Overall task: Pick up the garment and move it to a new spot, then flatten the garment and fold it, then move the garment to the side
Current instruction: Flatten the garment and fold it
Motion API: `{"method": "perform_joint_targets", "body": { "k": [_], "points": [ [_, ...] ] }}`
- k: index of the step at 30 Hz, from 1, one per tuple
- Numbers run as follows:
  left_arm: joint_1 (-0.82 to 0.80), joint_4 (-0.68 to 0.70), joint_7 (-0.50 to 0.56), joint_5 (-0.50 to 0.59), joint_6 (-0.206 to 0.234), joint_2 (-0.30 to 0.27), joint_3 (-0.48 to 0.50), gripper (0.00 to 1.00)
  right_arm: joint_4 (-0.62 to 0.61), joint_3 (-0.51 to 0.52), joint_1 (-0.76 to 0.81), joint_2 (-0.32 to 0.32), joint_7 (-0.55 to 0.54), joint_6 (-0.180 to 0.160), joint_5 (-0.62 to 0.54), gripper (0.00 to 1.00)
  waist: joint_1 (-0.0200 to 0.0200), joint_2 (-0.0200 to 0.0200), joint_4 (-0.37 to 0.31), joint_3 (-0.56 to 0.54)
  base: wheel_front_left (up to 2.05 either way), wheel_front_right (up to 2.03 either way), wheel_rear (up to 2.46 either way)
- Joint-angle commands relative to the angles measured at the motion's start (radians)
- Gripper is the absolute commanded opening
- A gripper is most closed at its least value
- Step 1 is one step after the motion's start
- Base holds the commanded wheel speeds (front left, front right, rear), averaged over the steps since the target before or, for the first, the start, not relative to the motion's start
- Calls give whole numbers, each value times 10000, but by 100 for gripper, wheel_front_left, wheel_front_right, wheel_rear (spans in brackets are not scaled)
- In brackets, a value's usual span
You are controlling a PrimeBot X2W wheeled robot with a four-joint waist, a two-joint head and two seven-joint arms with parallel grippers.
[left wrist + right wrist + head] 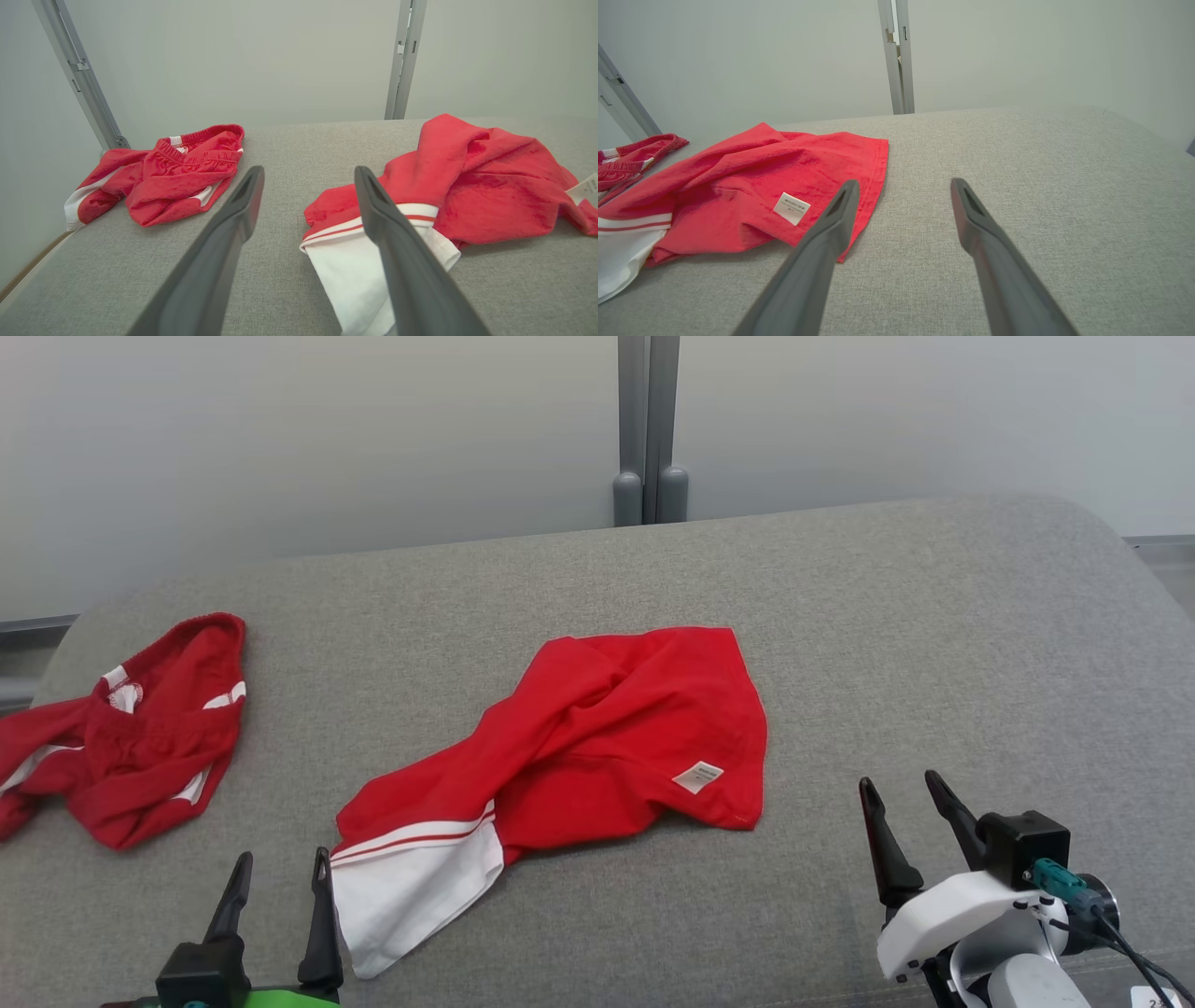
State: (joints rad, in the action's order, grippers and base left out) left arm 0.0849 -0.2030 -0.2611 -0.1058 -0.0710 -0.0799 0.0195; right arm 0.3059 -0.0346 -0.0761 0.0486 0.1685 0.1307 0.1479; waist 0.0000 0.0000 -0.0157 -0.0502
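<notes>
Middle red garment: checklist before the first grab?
1. Left gripper, jaws open, nothing held: ok.
2. Right gripper, jaws open, nothing held: ok.
3. Middle garment apart from the other garment: ok.
4. White hem close beside the left gripper: ok.
5. Bare grey surface on the right for a new spot: ok.
6. Middle garment flat: not ok, it is crumpled and twisted.
</notes>
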Motion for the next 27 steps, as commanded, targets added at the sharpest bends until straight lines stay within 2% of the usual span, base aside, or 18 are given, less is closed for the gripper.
{"method": "perform_joint_targets", "body": {
  "k": [1,12,20,27],
  "points": [
    [-180,-51,-42,-57,-67,-8,-25,100,38,3,34,35,-16,1,76,100,0,0,16,3,0,0,0],
    [-219,-1286,70,-643,-400,46,-557,100,823,-696,-263,35,-208,1,531,100,0,0,258,114,0,0,0],
    [-644,-2764,66,-998,-526,57,-1165,100,2441,-1274,-1078,38,-43,1,708,100,0,0,475,273,0,0,0],
    [-1296,-4151,13,-1185,-585,-91,-1558,100,4331,-1730,-2069,37,297,1,881,100,0,0,619,441,0,0,0]
  ]
}}
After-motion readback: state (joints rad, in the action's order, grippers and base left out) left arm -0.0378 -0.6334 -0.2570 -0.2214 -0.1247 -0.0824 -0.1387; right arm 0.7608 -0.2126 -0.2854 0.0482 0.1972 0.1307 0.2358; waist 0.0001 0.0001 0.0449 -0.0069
